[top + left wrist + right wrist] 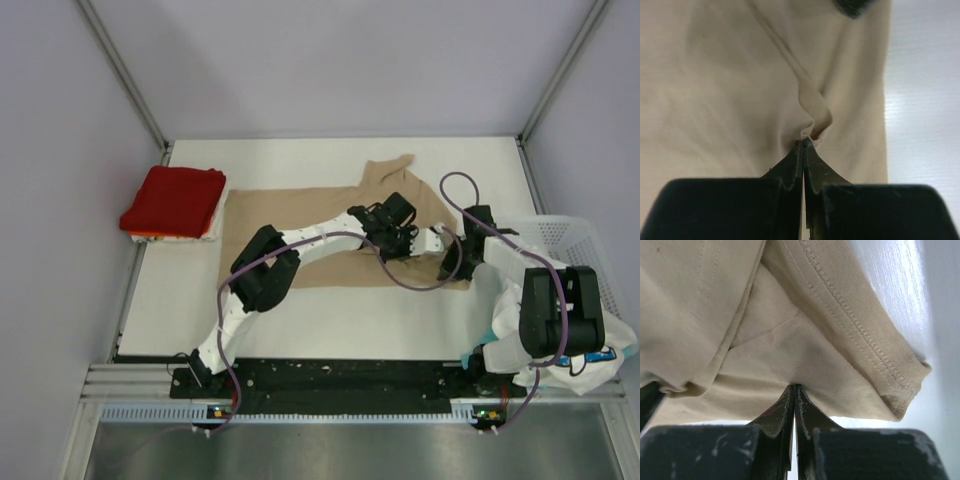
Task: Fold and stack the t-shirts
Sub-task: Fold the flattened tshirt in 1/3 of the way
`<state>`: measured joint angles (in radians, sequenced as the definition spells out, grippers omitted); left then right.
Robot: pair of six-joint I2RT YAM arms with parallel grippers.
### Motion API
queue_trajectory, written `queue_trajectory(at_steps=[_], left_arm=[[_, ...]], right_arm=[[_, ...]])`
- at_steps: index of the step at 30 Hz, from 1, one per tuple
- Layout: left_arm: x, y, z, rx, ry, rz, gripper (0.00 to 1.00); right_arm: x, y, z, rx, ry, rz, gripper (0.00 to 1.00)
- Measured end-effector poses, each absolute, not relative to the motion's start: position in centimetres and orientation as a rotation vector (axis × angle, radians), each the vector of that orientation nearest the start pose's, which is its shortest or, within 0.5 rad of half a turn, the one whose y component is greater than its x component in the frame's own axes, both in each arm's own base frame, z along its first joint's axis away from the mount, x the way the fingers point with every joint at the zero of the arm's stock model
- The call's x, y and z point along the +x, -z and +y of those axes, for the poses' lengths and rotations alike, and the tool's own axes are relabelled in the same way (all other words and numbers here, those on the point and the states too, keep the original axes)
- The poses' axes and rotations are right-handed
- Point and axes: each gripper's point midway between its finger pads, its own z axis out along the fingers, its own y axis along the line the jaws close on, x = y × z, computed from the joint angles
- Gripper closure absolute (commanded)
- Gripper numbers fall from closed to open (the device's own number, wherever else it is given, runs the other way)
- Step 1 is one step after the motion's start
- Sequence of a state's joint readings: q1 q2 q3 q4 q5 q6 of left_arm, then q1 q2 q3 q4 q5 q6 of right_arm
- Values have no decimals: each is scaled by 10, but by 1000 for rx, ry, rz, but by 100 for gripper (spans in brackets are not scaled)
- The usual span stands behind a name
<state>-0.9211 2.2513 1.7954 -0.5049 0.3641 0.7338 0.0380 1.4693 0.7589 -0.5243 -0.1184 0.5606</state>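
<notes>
The tan t-shirt (300, 215) lies spread on the white table, one sleeve pointing to the far side. My left gripper (398, 243) is shut on a pinched fold of it (812, 127) near the shirt's right part. My right gripper (447, 268) is shut on the shirt's cloth (805, 360) at its right edge, beside a stitched hem (860, 325). A folded red t-shirt (175, 198) lies on a stack with orange and white cloth (165, 236) at the table's left edge. White and teal cloth (590, 355) hangs under the right arm.
A white mesh basket (565, 240) stands at the table's right edge, close to the right arm. Metal frame posts rise at the far corners. The arm bases sit on a black rail (340, 375) at the near edge.
</notes>
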Motion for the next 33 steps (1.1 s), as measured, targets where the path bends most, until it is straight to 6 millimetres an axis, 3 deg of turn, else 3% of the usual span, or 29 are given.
queue_trajectory(at_steps=[5,9,14,21,23,28,33], left_arm=[[337,-76,-466,1723,534,1710,100],[367,-84,-451,1544,520,1838,100],[404,-73,-426,1305,507,2036,100],[448,-41,-379,985,519,2288,100],[451,-33,-370,948,516,2327,100],[447,-34,-376,938,524,2335,100],[444,-34,-379,942,508,2333,89]], right_arm=[[265,-17,53,707,-303,2751,100],[265,-16,52,710,-305,2747,100],[265,-17,51,712,-309,2744,100],[265,-17,51,712,-313,2740,100],[265,-17,51,712,-313,2740,100],[265,-17,51,712,-313,2739,100],[264,-17,50,698,-308,2744,100]])
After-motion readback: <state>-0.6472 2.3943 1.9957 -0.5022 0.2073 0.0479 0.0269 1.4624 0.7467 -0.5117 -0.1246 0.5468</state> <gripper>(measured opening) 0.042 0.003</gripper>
